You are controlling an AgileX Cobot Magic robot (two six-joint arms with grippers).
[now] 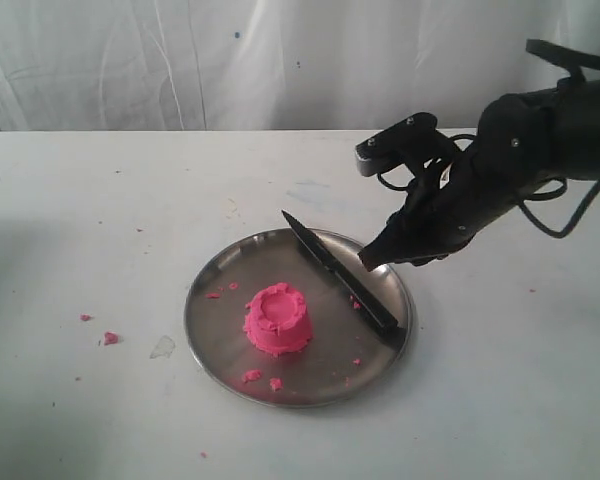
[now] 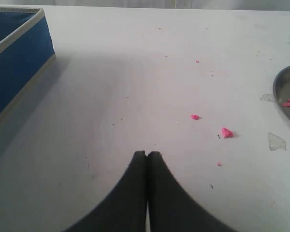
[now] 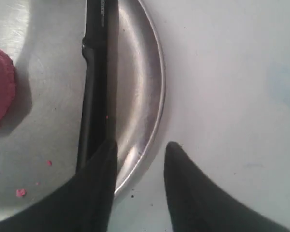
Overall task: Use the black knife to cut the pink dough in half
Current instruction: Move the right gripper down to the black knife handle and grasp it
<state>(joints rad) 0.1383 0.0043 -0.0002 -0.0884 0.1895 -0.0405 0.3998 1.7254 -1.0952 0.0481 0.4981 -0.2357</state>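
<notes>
- The pink dough (image 1: 278, 320): bright pink all over, plain, with no pattern.
- The black knife (image 1: 338, 272): black on blade and handle alike.
- The plate (image 1: 212, 335): silver-grey metal with a dull shine, flecked with pink.
- The crumbs (image 1: 110, 338) on the table: the same bright pink.
- The table (image 1: 100, 220): white, with faint grey scuffs and a pale bluish smudge.
- The box (image 2: 14, 63): deep blue sides, cream rim.
- The backdrop (image 1: 180, 60): white cloth.
- The 2 arms' ends, left gripper (image 2: 147, 153) and right gripper (image 3: 140, 147): plain black.
</notes>
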